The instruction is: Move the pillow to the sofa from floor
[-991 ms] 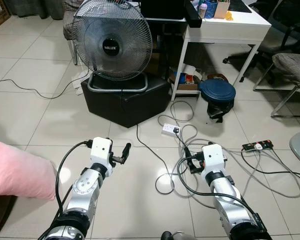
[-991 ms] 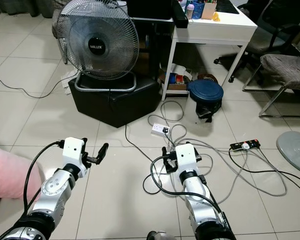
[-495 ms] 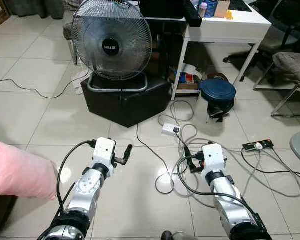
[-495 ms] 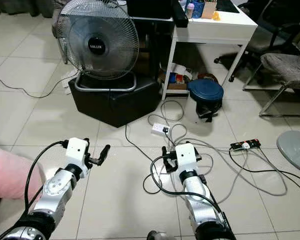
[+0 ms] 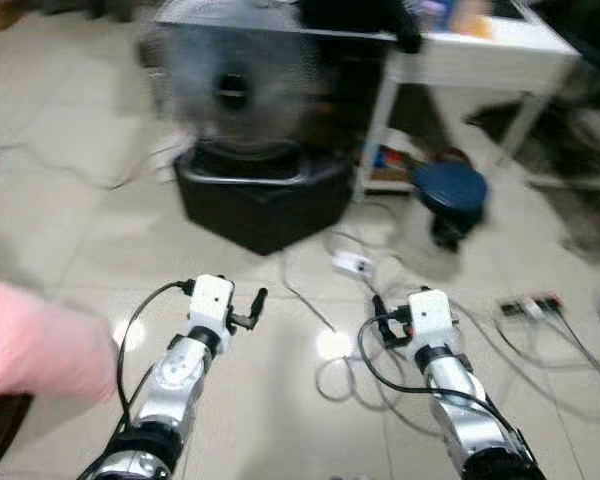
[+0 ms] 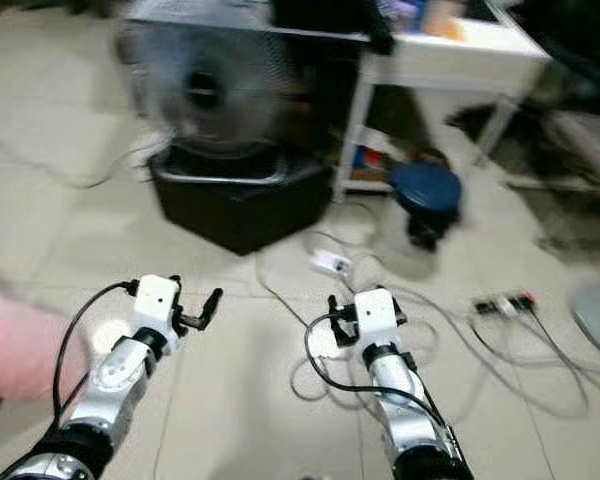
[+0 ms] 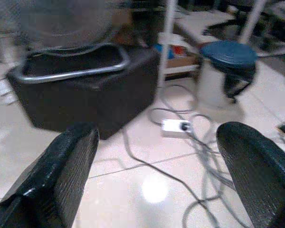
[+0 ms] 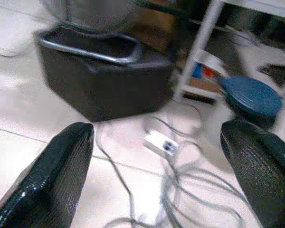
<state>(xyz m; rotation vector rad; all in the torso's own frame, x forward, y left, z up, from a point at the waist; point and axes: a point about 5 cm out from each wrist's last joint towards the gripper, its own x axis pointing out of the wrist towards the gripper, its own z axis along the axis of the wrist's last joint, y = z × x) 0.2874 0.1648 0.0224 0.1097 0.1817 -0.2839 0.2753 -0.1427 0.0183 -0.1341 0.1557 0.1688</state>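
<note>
A: Where's the pillow (image 5: 42, 350)?
B: One pink pillow, far left edge of the frame; what it rests on is blurred. Left tool (image 5: 242, 308) and right tool (image 5: 382, 322) both hang empty, fingers spread wide.
A: How to do this well?
B: I'd turn toward it, clear of the floor cables (image 5: 380, 370), then reach. Also one fan (image 5: 230, 95), one blue bin (image 5: 450, 195).
</note>
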